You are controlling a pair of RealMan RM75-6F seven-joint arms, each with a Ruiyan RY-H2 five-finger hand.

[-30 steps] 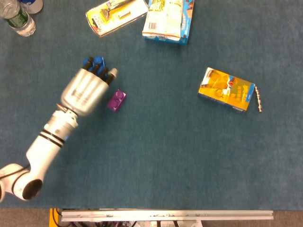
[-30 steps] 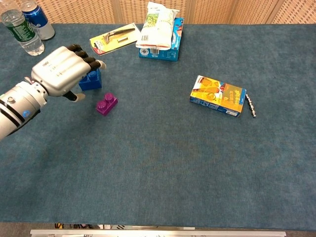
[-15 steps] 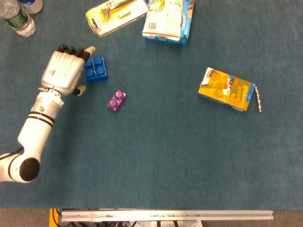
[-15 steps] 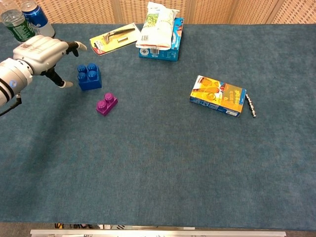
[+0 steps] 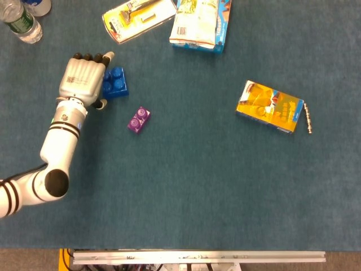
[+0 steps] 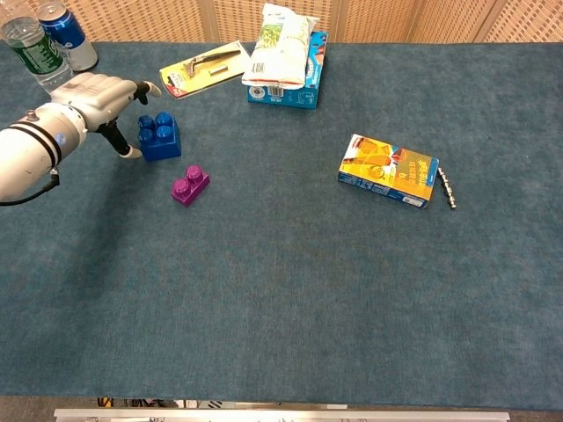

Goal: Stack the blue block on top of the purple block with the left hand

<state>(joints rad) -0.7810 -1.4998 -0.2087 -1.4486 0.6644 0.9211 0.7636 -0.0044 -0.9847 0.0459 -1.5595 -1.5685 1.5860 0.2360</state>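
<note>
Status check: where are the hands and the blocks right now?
Left hand open beside blue block, not gripping. Right hand not in view. Blue block on table, apart from purple block; not stacked. Nothing lies between the blocks.

blue block (image 5: 115, 82), purple block (image 5: 138, 119) nearby, apart

Left robot hand (image 5: 84, 79) sits at the bench's (image 5: 186, 197) far left, just beside the blue block (image 5: 115, 83), on its left. Purple block (image 5: 138, 119) lies nearer the front edge and slightly right of the blue block, apart from it. Water bottle (image 6: 33, 58) and can (image 6: 69, 35) stand together at the far left corner. Razor pack (image 5: 138, 17) lies at the far edge, with a snack bag (image 6: 281, 44) on a box (image 6: 310, 83) to its right. Boxed carton (image 5: 269, 106) lies well to the right, a small bit (image 5: 308, 117) just beside its right end.
</note>
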